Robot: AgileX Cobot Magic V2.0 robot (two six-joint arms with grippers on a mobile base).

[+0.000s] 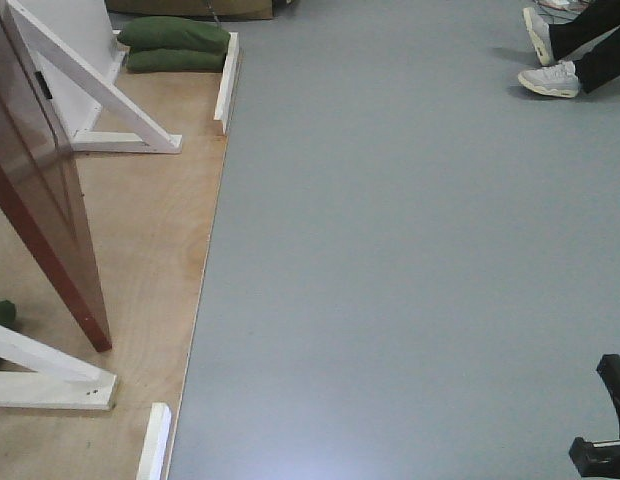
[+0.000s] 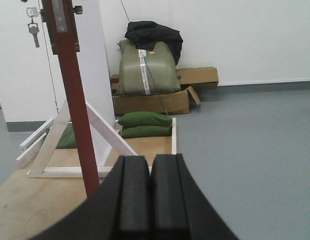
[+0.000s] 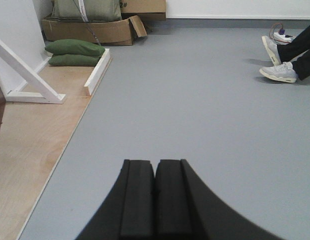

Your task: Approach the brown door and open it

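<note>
- The brown door stands at the far left of the front view, angled away from its white frame. It looks already swung ajar.
- The left wrist view meets the door edge-on, with keys hanging at the lock.
- Judged step: opening is under way. Next, the base needs to close in leftward and push the edge wider.
- The left claw is level and aimed just right of the door's foot, pads pressed together and empty.
- The right claw points over bare grey floor, likewise pressed together and empty.
</note>
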